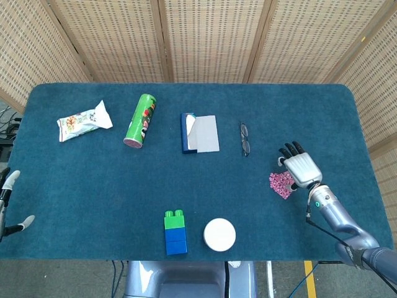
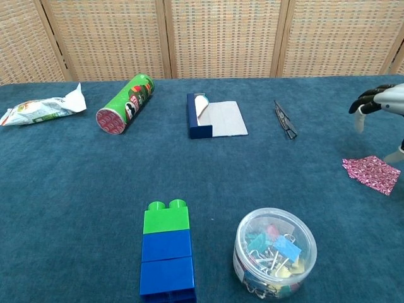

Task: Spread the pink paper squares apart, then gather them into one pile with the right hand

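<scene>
At the table's left edge, near the front corner, the left hand shows only as a few pale fingertips held apart with nothing between them. Toward the back left lies one crumpled snack packet, and to its right one green chip can on its side, its long axis running from back to front, with the red end toward the front. At the back centre is one blue notebook with a grey cover, and right of it one pair of folded eyeglasses. At the front edge lies one stack of toy bricks on its side, green end toward the back and blue toward the front, and beside it one clear round tub of binder clips with a white lid.

Near the right edge the pink paper squares lie as one flat pile, turned cornerwise so a corner points toward the front right; how many sheets it holds cannot be told. The right hand hangs just behind and to the right of the pile, fingers spread and lifted, holding nothing.
</scene>
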